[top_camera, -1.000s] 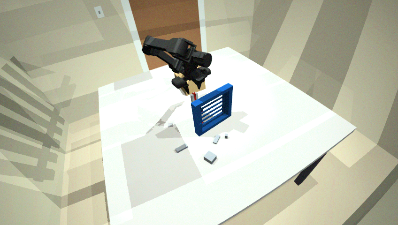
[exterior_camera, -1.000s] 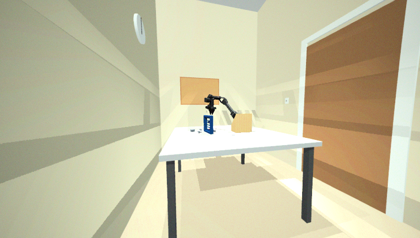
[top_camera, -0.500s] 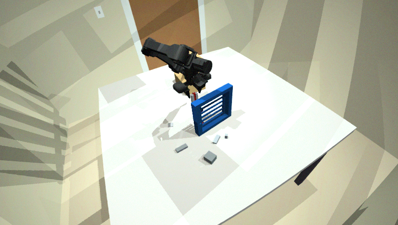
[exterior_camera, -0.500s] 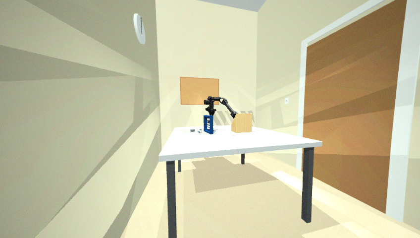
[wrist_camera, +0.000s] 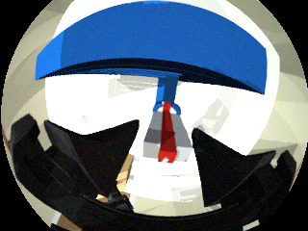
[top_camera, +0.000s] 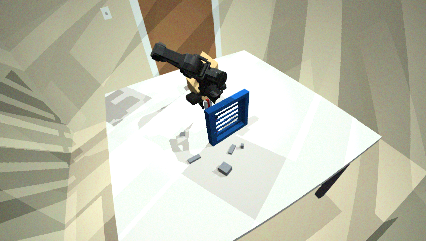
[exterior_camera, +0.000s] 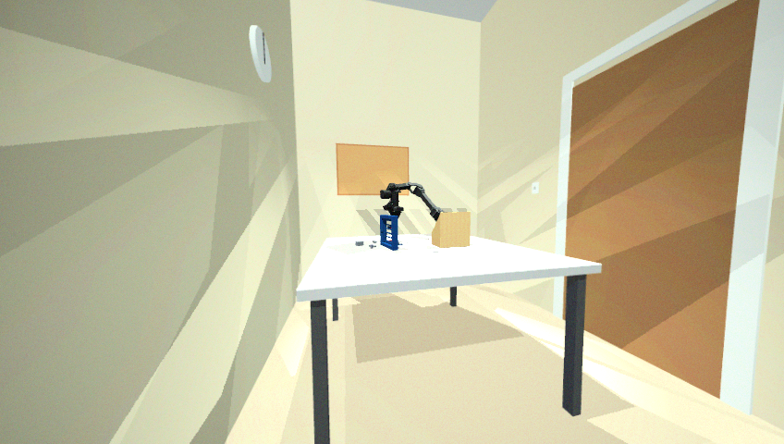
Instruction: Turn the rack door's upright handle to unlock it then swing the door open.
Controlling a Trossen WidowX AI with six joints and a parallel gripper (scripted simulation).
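Note:
The blue rack frame [top_camera: 210, 128] [exterior_camera: 384, 233] [wrist_camera: 159, 31] stands upright on the table [top_camera: 334, 128] [exterior_camera: 440, 279]. Its slatted door looks shut within it. The grey handle with a red stripe [top_camera: 208, 103] [wrist_camera: 166, 135] stands on the far side of the frame in the top view, near its left post. My gripper [top_camera: 208, 102] [wrist_camera: 166, 127] is open and points down at the handle. In the wrist view one finger is on each side of the handle, with a narrow gap on the right and a slightly wider one on the left. Finger height against the handle is hard to judge.
Loose grey blocks lie in front of the frame, among them a large one [top_camera: 224, 168] and a long one [top_camera: 194, 158]. A small grey piece [top_camera: 182, 133] lies to its left. A wooden block [top_camera: 212, 62] [exterior_camera: 454, 229] stands behind the arm.

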